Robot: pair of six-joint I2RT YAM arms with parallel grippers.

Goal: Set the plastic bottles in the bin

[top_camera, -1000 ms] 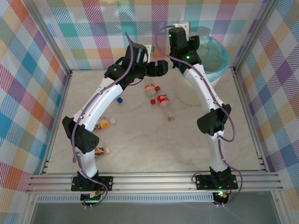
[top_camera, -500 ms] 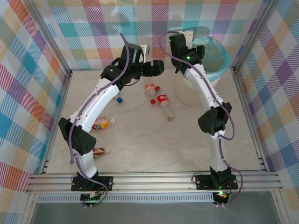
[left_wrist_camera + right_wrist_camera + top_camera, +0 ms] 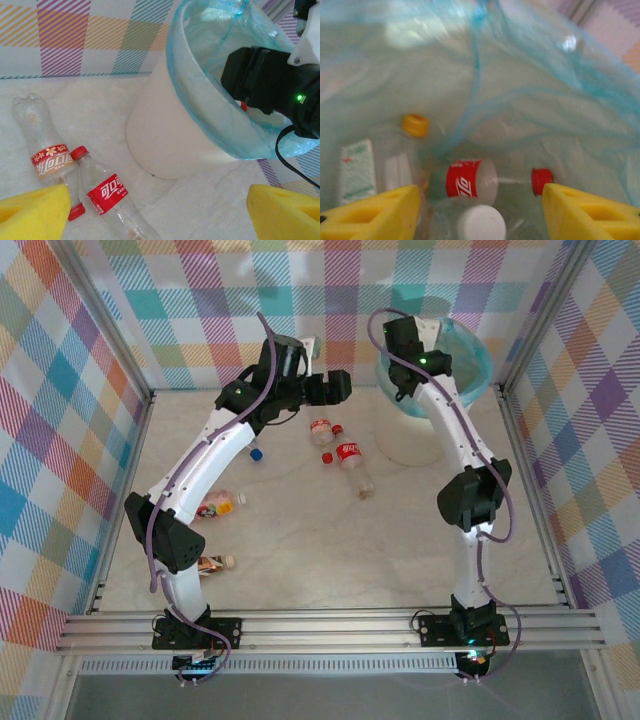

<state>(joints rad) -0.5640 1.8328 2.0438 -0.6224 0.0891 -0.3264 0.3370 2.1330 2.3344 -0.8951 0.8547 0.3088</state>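
My right gripper (image 3: 480, 202) is hanging open and empty over the bin (image 3: 530, 85) at one o'clock. Several plastic bottles (image 3: 465, 182) are lying inside, and about four other bottles (image 3: 352, 462) are waiting on the table (image 3: 300, 550), between eight and twelve o'clock.

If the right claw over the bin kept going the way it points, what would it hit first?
Probably the white-capped bottle lying in the bin, straight ahead between the right gripper's open fingers. Depth is blurry, so the red-labelled bottle just beyond it could be as near.
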